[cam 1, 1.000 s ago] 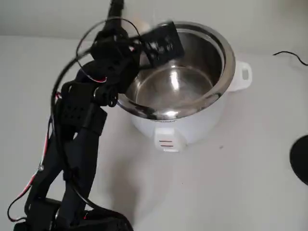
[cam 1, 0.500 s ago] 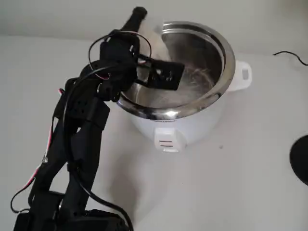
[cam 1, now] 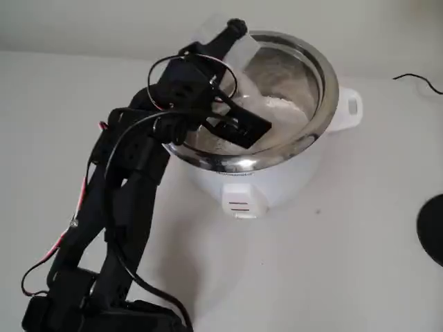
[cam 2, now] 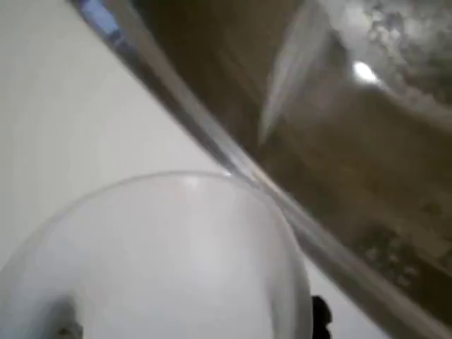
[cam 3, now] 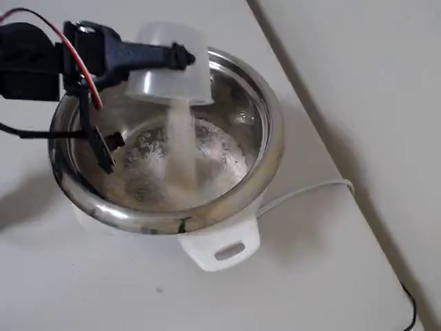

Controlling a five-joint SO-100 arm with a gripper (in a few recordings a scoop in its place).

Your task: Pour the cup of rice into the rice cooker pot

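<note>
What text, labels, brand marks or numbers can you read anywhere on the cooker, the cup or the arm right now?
No text is legible in any view.
White rice cooker body: its front control tab bears two short red marks, too small to read.
Shiny stainless-steel rice cooker pot: no level marks can be made out.
Small translucent plastic cup, tipped and pouring white rice: no print visible.
Black gripper: no lettering visible.

- Fixed view: raised, in front of the white table (cam 1: 360,263), looking down and across at the black arm and the large shiny steel rice cooker pot (cam 1: 331,90).
- Overhead view: nearly straight down, closer; it shares that pot (cam 3: 272,148).
- Wrist view: tight against the pot's rim (cam 2: 212,145), blurred.
</note>
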